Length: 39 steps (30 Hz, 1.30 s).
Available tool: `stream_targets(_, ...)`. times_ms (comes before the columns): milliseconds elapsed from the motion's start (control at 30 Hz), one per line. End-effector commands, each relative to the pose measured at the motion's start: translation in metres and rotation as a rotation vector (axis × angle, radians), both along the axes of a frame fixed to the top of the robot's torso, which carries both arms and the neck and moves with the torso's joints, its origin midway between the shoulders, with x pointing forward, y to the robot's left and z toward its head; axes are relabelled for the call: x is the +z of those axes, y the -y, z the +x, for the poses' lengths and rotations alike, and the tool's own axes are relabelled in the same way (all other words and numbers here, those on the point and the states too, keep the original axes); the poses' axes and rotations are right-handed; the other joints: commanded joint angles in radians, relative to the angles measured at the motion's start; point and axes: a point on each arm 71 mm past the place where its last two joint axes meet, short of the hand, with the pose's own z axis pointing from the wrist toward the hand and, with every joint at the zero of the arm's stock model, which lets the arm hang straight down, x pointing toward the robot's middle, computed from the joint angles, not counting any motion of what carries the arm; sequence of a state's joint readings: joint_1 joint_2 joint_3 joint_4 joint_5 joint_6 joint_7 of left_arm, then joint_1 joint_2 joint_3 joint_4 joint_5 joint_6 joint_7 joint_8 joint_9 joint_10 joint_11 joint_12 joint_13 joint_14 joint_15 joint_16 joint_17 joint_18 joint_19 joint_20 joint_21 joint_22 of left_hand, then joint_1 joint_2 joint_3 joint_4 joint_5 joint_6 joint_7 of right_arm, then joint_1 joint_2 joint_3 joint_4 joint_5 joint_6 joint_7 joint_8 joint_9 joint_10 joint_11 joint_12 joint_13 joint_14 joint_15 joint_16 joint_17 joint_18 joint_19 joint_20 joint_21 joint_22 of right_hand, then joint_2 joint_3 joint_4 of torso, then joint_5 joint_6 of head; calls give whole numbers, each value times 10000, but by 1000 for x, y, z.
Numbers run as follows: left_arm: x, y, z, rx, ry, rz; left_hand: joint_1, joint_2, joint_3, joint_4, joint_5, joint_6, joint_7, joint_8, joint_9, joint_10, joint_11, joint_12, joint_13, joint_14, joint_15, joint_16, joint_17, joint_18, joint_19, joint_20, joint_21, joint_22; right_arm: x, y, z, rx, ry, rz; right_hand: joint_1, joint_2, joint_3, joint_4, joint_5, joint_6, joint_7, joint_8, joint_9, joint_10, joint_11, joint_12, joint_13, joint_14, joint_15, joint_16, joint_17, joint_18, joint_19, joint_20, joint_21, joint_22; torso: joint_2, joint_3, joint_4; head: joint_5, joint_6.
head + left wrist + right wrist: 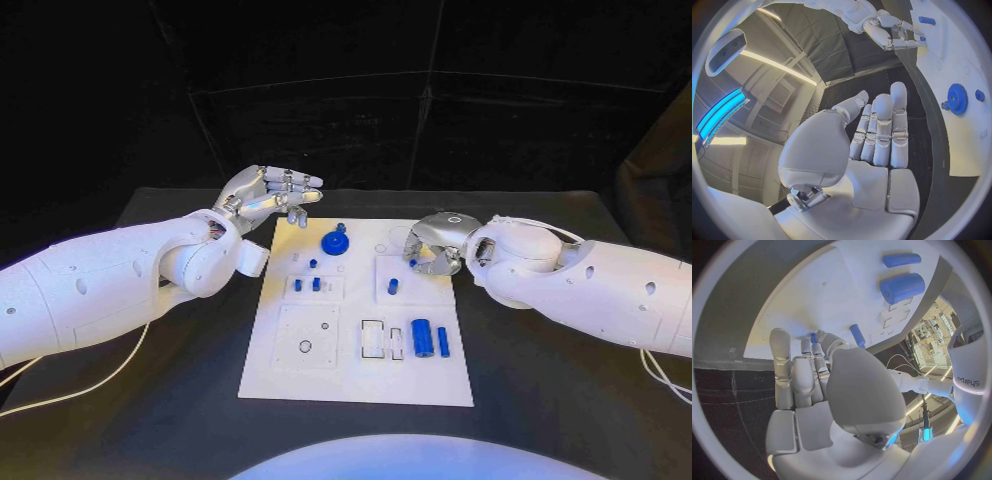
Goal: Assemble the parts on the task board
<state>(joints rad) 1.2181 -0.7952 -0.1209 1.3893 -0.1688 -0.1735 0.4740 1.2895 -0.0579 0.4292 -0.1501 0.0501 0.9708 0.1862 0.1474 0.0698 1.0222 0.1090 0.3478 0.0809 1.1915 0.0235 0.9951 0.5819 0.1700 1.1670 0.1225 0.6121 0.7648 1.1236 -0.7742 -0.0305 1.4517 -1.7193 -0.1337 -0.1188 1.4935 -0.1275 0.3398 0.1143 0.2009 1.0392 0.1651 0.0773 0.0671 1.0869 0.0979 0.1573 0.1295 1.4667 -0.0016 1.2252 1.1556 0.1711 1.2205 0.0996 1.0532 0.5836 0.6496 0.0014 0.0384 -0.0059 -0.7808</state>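
Right hand low over board, far right part; fingers curled around small blue peg, apparently pinched. Left hand hovered off far left corner, fingers loose, holding nothing. Gear lay between hands. Advice: keep peg upright, lower slowly into hole.

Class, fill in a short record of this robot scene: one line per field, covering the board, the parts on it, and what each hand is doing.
Board: white task board in the middle of the black table
Gear: blue gear near the board's far edge
Cylinders: large blue cylinder with a thinner blue pin beside it
Left hand: left hand raised beyond the board's far left corner, holding nothing
Right hand: right hand over the board's far right edge, a small blue part at its fingertips; grip unclear
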Motion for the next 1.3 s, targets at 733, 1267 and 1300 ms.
stream_targets(733, 1, -3, 2, 132, -57, -301, 18, 44, -92, -54, -16, 57, 41, 94, 9, 1, 48, 64, -2, -111, 18, -91, -78, 126, -75, 1, -121, -69, 2, -8, -1, -55, 640, -62, -321, 311, 2183, -1153, -669, 1093, -324, 316, 251, 1322, -395, 419, -145, 369, -248, 297, 71, -310, 618, -260, 1076, 1528, -9, 7, -2, 6, -41)
stream_targets(1267, 0, -7, 3, 232, -58, -273, 16, 44, -128, -51, -17, 24, 68, 101, 3, -36, 71, 73, -10, -133, 34, -108, -111, 121, -81, 11, -155, -96, 16, -1, -11, -17, 1340, 1039, -617, 190, 2541, -1506, -624, 1031, -289, 226, 269, 1251, -358, 368, -161, 359, -237, 271, -39, -363, 721, -256, 1343, 1905, -15, -10, -2, -48, -12)
stream_targets(1300, 0, -7, 3, 235, -60, -271, 16, 44, -128, -51, -17, 24, 68, 101, 3, -36, 71, 73, -10, -133, 34, -108, -111, 121, -81, 11, -155, -96, 17, 0, -12, -34, 1352, 1075, -617, 190, 2541, -1506, -624, 1031, -289, 226, 269, 1251, -358, 368, -161, 359, -237, 271, -39, -363, 721, -256, 1343, 1905, -18, -13, 1, -54, -10)
